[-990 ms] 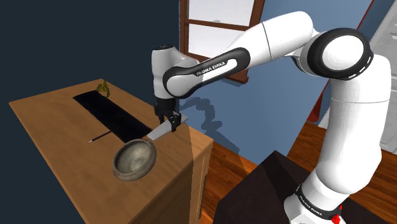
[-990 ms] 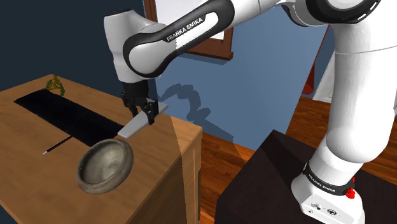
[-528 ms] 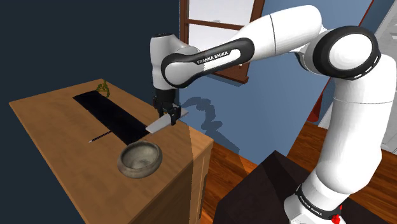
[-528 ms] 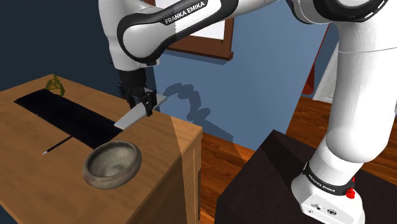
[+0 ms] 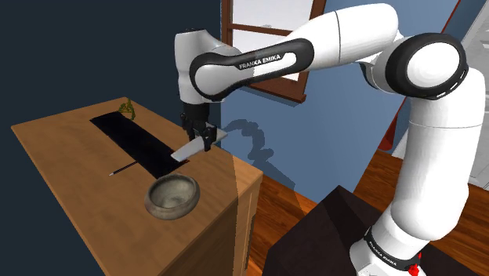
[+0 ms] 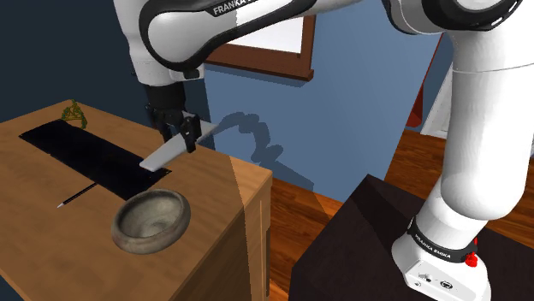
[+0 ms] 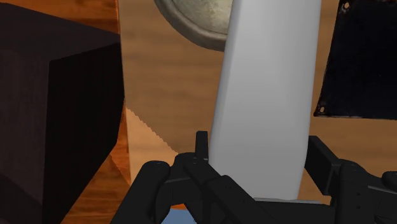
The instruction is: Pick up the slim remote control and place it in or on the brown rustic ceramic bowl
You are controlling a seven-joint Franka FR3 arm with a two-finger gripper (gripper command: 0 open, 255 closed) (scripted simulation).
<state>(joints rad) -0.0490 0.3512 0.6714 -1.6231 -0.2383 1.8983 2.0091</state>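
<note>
Neighbouring remote [image 5: 186, 150] and bowl [image 5: 159, 207]: black mat [image 5: 137, 141], pencil [image 5: 123, 168], small green object [image 5: 125, 110].

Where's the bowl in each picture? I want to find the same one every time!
Shoulder view: the bowl sits left of middle, low down, on the wooden table.
Second exterior view: bowl at lower left, on the table.
Wrist view: bowl at the top edge, just left of the remote, partly hidden behind it.
Shared landmark: the grey remote, held tilted near the bowl.
</note>
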